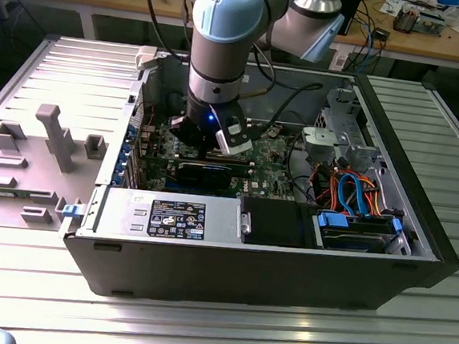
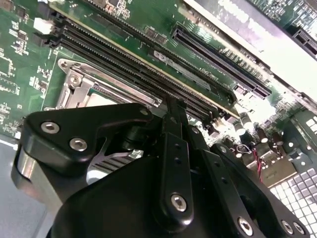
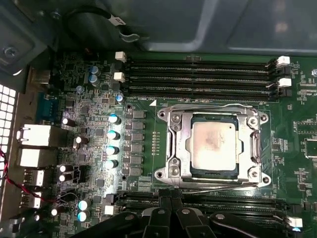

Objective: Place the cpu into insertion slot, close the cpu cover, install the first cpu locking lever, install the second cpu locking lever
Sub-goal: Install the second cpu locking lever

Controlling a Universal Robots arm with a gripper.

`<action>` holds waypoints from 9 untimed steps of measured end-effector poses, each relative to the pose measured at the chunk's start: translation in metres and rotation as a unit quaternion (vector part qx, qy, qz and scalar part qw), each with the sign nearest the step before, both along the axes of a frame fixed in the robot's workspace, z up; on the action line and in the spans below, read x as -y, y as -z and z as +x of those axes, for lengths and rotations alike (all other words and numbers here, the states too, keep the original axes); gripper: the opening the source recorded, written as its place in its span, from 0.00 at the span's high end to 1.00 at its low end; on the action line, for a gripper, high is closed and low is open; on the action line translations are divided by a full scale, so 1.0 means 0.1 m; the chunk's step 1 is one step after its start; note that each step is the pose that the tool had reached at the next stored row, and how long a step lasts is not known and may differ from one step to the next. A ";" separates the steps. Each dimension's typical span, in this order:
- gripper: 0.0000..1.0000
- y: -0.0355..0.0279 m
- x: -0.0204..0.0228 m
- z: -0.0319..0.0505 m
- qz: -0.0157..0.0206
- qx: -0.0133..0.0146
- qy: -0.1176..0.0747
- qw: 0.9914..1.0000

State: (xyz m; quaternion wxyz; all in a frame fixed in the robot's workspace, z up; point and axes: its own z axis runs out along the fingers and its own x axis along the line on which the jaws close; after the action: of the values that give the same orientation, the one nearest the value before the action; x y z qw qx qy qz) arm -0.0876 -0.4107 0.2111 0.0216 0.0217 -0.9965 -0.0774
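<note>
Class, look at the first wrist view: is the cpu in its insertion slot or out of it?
In. The cpu lies flat inside the insertion slot, framed by the cpu cover.

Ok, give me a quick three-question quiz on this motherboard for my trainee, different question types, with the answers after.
1. True or false: the cpu lies in the insertion slot.
2. What frames the cpu's metal top? A) the cpu cover B) a blue cable C) a fan
3. Fill in: long memory slots run along ___ sides of the insertion slot.
Key: 1 true; 2 A; 3 two.
</note>
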 end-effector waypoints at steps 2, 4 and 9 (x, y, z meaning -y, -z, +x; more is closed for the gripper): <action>0.89 0.015 0.000 0.000 0.004 -0.005 0.000 1.000; 0.89 0.023 0.000 -0.001 0.005 -0.006 0.000 1.000; 0.89 0.048 -0.002 0.000 0.017 -0.007 0.000 1.000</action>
State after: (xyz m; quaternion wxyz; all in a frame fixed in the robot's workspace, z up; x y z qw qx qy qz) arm -0.0877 -0.4105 0.2063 0.0285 0.0216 -0.9949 -0.0946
